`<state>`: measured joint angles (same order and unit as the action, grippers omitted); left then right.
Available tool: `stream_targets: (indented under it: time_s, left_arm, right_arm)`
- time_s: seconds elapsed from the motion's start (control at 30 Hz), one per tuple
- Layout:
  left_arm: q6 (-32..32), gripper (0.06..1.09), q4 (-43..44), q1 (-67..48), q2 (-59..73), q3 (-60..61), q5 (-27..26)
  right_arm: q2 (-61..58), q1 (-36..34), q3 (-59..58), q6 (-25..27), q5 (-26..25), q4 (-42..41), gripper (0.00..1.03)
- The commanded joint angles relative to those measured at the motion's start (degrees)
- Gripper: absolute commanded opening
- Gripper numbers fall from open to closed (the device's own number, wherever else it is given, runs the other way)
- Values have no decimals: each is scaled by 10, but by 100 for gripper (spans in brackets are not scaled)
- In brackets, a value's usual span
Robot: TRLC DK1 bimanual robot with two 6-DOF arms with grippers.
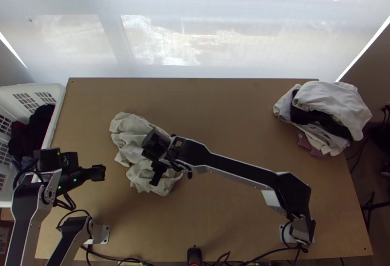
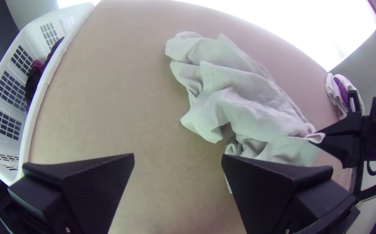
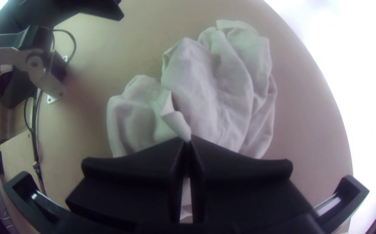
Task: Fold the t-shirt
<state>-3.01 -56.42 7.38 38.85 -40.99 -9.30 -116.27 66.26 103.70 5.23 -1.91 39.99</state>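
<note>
A whitish t-shirt [image 1: 130, 137] lies bunched on the table, left of the middle. My right gripper [image 1: 155, 161] is over it in the top view; in the right wrist view the right gripper [image 3: 188, 141] is shut on a small pinched fold of the shirt [image 3: 222, 99]. My left gripper [image 1: 101, 172] stands to the left of the cloth, apart from it. The left wrist view has the left gripper [image 2: 178, 160] with its fingers wide apart and nothing between them, and the bunched shirt [image 2: 240, 99] beyond.
A white laundry basket [image 1: 57, 115] holding dark clothes stands at the table's left edge. A pile of clothes [image 1: 331, 105], white, black and mauve, lies at the far right. Cables and a small black device [image 1: 194, 255] are at the near edge.
</note>
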Motion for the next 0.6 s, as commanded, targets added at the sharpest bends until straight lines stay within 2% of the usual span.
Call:
stream_targets:
  time_s: [0.0, 0.23, 0.4, 0.57]
  left_arm:
    - [-1, 104, 2, -1, 2, -4, -2]
    - [-1, 104, 3, -8, 18, -22, -2]
    - [-2, 104, 4, -14, 24, -29, -3]
    - [-5, 104, 4, -16, 24, -28, -5]
  right_arm:
    - [50, -26, 19, 8, 1, 15, 3]
    - [101, -66, 66, 36, -14, 54, 3]
    - [123, -77, 128, 55, -53, 91, 3]
    - [156, -79, 151, 72, -76, 95, 3]
